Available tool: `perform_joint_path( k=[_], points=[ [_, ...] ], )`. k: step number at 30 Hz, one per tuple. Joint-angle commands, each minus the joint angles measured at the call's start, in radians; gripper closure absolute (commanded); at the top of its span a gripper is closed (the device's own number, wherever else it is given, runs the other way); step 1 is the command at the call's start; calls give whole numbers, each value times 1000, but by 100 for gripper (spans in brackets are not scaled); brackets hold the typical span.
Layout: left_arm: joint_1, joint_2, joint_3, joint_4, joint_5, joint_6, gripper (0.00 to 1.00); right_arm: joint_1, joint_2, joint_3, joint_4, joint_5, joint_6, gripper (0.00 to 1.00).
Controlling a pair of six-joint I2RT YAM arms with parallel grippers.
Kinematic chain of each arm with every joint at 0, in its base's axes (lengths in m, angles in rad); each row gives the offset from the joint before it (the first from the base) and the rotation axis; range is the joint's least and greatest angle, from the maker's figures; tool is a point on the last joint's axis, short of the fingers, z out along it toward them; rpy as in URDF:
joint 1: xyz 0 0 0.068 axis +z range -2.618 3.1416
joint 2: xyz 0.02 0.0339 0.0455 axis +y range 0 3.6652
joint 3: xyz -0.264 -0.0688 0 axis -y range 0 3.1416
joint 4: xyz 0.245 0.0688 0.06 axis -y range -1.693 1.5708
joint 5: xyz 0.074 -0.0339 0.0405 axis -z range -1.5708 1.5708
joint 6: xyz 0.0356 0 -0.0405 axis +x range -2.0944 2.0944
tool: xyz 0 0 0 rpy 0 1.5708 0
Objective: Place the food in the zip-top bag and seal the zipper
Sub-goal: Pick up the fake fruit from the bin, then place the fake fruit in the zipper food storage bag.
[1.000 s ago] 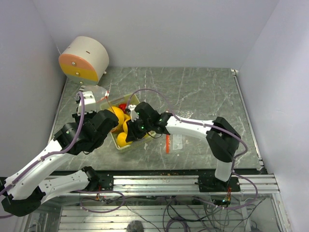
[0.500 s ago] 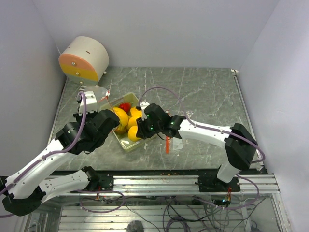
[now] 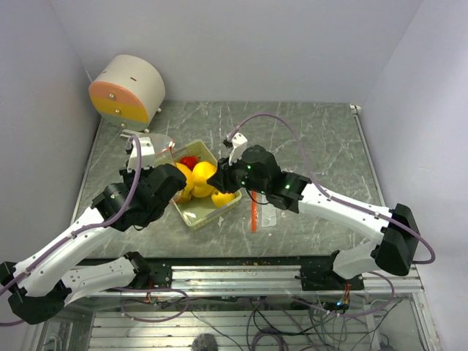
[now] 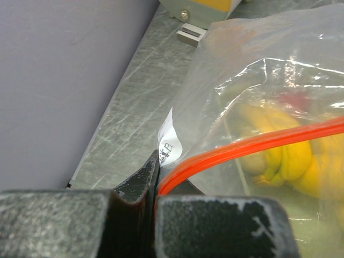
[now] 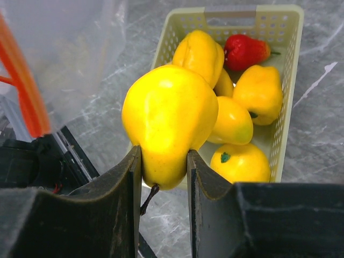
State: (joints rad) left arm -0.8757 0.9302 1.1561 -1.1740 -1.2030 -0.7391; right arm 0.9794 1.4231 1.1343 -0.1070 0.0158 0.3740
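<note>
My right gripper (image 5: pixel 164 156) is shut on a yellow pear-shaped fruit (image 5: pixel 169 115), held above the pale green tray (image 5: pixel 285 107). Several more yellow fruits (image 5: pixel 258 91) and a small red piece (image 5: pixel 244 51) lie in the tray. From above, the held fruit (image 3: pixel 204 172) hangs over the tray's (image 3: pixel 221 207) far half, just right of the bag. My left gripper (image 4: pixel 156 161) is shut on the mouth edge of the clear zip-top bag (image 4: pixel 258 70), right at the red-orange zipper (image 4: pixel 258 142). The bag (image 3: pixel 146 146) is lifted off the table left of the tray.
A round beige and orange drum (image 3: pixel 128 88) stands at the back left by the wall. A red-orange strip (image 3: pixel 254 217) with a clear piece lies on the table right of the tray. Walls close in on the left, back and right.
My right gripper has risen out of the tray with the yellow fruit and moved back and to the right. The left arm with the bag has shifted slightly.
</note>
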Motion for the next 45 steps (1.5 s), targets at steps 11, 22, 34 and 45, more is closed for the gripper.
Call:
perform_joint_path(
  k=[11, 22, 34, 45],
  points=[
    [5, 16, -28, 140, 76, 59, 93, -5, -241, -128, 213, -198, -71, 100],
    [6, 71, -52, 168, 91, 47, 93, -5, -306, -182, 315, -387, -72, 100],
    [4, 15, -54, 234, 171, 86, 93, -3, -142, -156, 460, -295, 5, 100],
    [5, -67, -95, 309, 283, 104, 93, -4, -20, -55, 371, -22, 37, 100]
  ],
)
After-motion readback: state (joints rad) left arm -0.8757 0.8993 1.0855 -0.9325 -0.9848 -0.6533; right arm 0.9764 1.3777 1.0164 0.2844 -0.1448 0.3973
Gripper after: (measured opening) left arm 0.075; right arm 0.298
